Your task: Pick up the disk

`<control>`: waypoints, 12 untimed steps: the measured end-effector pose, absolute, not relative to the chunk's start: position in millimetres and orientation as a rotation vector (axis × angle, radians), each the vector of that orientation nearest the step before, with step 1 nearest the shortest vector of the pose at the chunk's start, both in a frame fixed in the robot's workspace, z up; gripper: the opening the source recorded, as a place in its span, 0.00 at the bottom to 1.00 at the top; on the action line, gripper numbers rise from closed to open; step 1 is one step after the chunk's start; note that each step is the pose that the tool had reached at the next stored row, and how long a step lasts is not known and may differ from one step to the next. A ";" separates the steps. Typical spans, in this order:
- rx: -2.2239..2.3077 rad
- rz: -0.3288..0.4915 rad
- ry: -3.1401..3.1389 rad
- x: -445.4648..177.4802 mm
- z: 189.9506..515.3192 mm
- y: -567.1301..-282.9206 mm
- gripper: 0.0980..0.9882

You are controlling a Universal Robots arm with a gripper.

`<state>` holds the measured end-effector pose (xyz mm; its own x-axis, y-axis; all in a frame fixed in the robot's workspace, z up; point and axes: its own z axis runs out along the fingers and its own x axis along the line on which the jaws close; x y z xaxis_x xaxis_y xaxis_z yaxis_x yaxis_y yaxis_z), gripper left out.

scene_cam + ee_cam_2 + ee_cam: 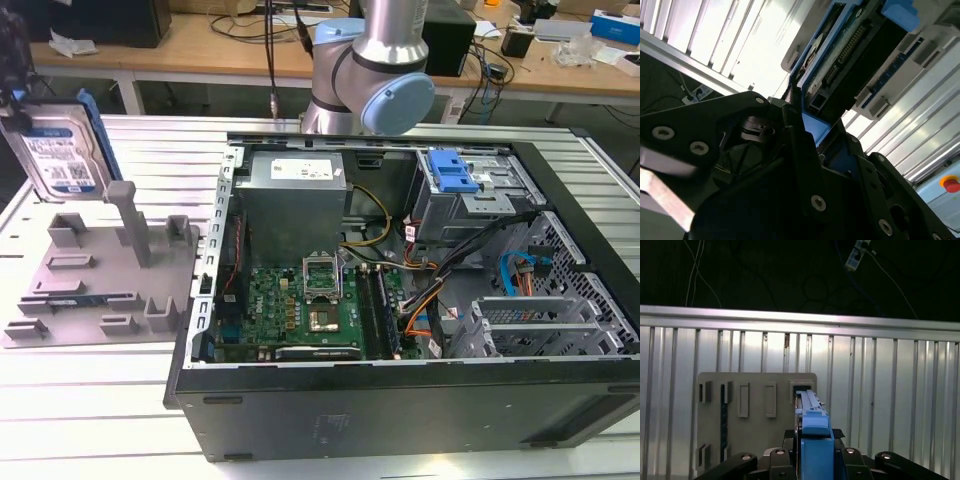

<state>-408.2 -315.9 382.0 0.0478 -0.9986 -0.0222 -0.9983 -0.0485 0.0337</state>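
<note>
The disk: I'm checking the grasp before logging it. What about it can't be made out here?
- Exterior view: the disk is raised above the grey tray; the frame's left edge cuts off the hand.
- First wrist view: the disk is edge-on, label hidden.
- Second wrist view: the hand covers the disk's gripped end.

An open computer case (420,290) lies on the counter (160,150), with a fixture tray (100,290) beside it on the exterior view's left; the disk (60,150) is held upright above the tray's far edge.
</note>
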 end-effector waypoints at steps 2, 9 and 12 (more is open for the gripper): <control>2.268 -0.063 -2.161 -408.3 391.8 -316.3 0.30; 2.269 -0.065 -2.162 -408.3 429.1 -317.9 0.30; 2.269 -0.066 -2.162 -408.3 445.3 -318.7 0.30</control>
<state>-408.3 -318.7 445.3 0.0478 -0.9985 -0.0263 -0.9983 -0.0486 0.0336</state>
